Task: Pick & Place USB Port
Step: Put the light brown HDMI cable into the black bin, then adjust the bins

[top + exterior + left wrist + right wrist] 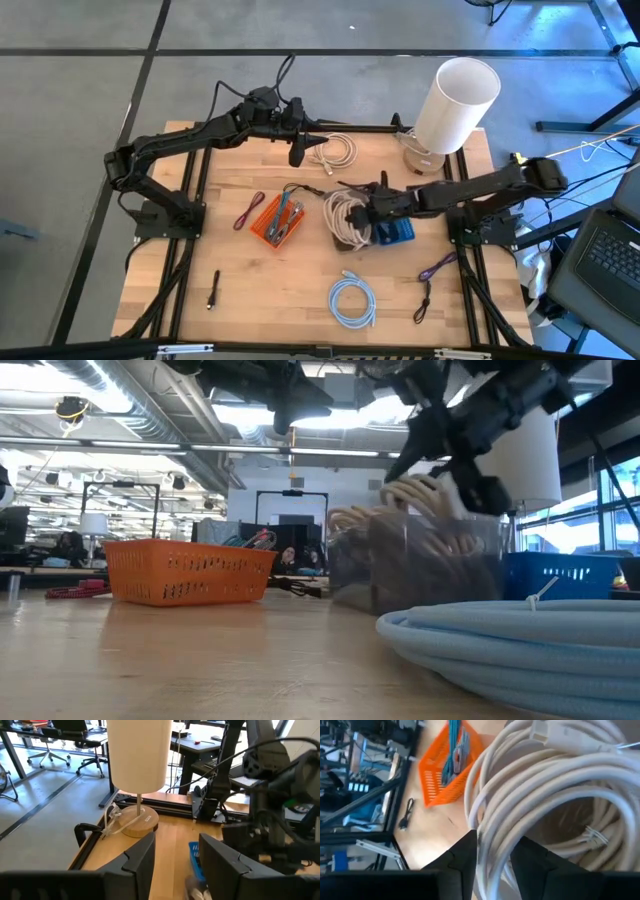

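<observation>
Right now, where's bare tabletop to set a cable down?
Free: the near strip between the black cable and the light blue cable coil, in front of the orange basket. Crowded: mid-table, where the right end effector sits over the white cable bundle beside the blue basket.

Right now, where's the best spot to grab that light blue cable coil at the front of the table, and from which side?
Grip the light blue coil across its bundled ring, coming straight down from above. It lies flat on the table with an open middle, so one finger could probably drop inside the loop and one outside. The side away from its loose connector end looks tidiest. The right gripper is nearest, at the white coil.
</observation>
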{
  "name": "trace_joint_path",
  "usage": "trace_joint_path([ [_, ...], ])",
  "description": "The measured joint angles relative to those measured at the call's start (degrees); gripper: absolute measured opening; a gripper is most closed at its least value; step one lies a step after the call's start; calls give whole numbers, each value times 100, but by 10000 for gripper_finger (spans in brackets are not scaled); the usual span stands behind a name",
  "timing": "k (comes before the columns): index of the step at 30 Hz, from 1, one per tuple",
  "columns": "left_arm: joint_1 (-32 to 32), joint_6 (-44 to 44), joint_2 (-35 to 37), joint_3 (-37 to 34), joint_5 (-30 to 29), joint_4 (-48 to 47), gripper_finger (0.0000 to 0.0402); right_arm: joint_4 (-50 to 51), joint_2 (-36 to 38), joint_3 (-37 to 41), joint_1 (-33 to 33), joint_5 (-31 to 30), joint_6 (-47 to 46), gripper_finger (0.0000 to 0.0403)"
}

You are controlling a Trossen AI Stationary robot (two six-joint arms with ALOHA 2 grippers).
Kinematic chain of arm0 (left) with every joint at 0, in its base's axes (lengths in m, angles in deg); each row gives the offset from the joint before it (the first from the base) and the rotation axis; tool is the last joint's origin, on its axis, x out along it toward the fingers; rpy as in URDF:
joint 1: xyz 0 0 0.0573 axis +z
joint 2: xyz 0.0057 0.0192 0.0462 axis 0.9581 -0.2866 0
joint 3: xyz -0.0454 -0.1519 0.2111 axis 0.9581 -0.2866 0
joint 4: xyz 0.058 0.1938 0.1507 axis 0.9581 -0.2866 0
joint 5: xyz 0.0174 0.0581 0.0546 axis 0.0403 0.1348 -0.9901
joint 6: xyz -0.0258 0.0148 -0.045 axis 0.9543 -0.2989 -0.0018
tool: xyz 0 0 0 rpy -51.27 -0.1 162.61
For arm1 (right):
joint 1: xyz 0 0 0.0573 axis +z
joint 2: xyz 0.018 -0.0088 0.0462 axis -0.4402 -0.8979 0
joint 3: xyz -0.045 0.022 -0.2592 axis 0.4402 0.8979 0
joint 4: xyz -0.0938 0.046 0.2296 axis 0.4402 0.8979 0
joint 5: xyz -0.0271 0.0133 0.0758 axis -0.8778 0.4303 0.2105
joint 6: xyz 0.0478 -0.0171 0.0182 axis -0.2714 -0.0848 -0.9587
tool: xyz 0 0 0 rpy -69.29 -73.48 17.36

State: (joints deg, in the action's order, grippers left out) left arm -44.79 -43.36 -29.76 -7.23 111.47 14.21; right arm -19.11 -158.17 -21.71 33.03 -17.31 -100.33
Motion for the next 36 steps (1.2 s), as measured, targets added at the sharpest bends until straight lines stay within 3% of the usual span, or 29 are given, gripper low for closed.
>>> trace_joint_path([
  [14, 0, -10, 3, 0, -2, -246, 143, 1844, 1137, 0, 271, -354, -475, 114],
  [21, 96, -210, 285, -2, -180, -2849, 143, 3620, 1776, -6, 520, -693, -1020, 114],
  [28, 35, -286, 448, -21, -2018, -5688, 143, 5426, 1990, -4, 535, -800, -1067, 114],
  [31, 44, -138, 477, -358, -2257, -5908, 143, 6143, 1960, -7, 538, -989, -1044, 114],
  [36, -5, 115, 487, -1469, -2000, -5777, 143, 7113, 1964, -4, 538, -1115, -1045, 114],
])
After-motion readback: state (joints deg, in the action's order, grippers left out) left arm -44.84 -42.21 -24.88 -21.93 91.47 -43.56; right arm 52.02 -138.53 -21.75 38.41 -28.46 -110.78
